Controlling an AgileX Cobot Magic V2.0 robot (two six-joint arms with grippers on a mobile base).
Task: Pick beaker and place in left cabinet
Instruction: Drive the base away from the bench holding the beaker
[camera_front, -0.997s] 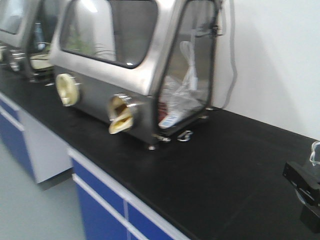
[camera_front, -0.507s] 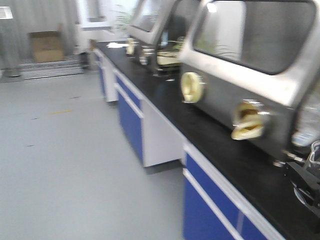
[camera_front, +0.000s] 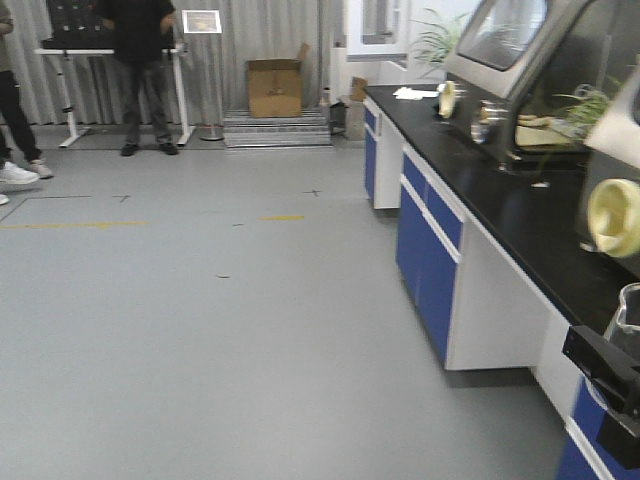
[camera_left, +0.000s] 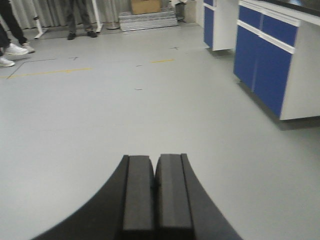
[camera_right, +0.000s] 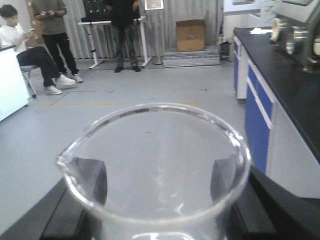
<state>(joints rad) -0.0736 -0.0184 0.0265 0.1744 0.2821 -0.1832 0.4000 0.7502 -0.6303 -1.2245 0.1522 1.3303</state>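
Observation:
The beaker (camera_right: 150, 150) is clear glass with a pour spout on the left of its rim, and it fills the lower right wrist view. My right gripper (camera_right: 157, 180) is shut on it, with a black finger (camera_right: 92, 180) showing through the glass on each side. In the front view the beaker's rim (camera_front: 630, 310) peeks in at the right edge above the black gripper body (camera_front: 605, 375). My left gripper (camera_left: 154, 165) is shut on nothing, its pads pressed together above grey floor. The left cabinet is out of view.
A long lab bench (camera_front: 520, 215) with a black top and blue doors runs along the right, carrying steel gloveboxes (camera_front: 540, 60) with a yellow port (camera_front: 615, 215). People (camera_front: 140, 70) stand by a stand at the back, one sits (camera_right: 20, 45). A cardboard box (camera_front: 275, 88) stands on steps.
The front view has swung left, from the glovebox on the bench to the room's floor and back wall. The beaker stays in the right gripper at the frame's right edge.

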